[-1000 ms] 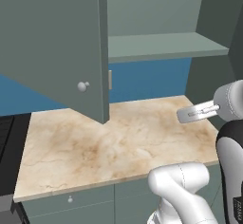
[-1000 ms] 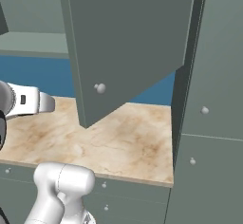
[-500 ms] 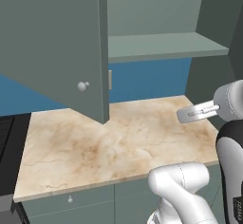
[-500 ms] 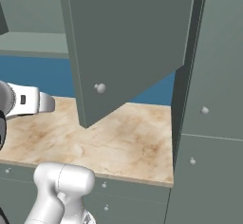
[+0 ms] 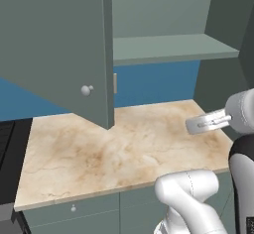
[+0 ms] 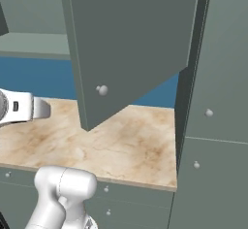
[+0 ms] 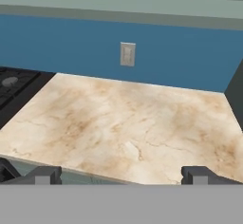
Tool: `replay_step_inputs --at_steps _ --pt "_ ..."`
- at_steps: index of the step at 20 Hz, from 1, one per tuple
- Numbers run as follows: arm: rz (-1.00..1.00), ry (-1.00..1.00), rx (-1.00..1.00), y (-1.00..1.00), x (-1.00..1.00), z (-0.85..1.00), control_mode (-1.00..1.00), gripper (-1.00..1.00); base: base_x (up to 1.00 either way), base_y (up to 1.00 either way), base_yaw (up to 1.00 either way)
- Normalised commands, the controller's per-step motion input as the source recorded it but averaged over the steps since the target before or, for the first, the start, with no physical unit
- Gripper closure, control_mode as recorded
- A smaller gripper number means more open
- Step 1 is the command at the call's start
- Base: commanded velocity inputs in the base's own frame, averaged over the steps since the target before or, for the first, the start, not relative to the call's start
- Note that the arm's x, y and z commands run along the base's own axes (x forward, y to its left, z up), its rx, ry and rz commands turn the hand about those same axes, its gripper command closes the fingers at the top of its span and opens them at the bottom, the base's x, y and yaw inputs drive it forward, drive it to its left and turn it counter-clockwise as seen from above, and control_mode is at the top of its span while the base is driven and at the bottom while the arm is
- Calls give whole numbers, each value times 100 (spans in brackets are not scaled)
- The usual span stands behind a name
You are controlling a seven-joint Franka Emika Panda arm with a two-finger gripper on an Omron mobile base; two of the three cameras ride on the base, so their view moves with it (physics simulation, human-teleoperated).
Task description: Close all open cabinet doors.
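Two cabinet doors of the upper wall cabinet stand open. The left cabinet door [image 5: 54, 44] swings out over the counter, its silver knob [image 5: 87, 90] near the lower free corner. The right cabinet door [image 6: 135, 39] hangs open beside the tall cabinet, with its knob [image 6: 101, 90] low on the left; in the left base view it is a dark panel [image 5: 229, 27]. My gripper [image 5: 192, 125] [image 6: 44, 109] hovers in front of the cabinet's middle, between both doors and touching neither. In the hand view its fingertips [image 7: 47, 174] stand wide apart, gripper [image 7: 122, 175] open and empty.
A marble counter [image 5: 109, 153] runs under the cabinet, backed by a blue wall with an outlet [image 7: 127, 54]. A bare shelf [image 5: 173, 47] shows inside the cabinet. A black stove [image 7: 14, 85] borders the counter's left end. A tall cabinet [image 6: 218, 102] closes off the right.
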Motion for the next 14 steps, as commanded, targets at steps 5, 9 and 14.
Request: replay_step_inputs --at_steps 5,9,14 --pt "-1 -1 0 21 -27 12 -100 -100 0 0 0" --pt "-3 0 3 6 -23 21 -100 -100 0 0 0" --pt "-7 8 13 9 -28 19 -100 -100 0 0 0"
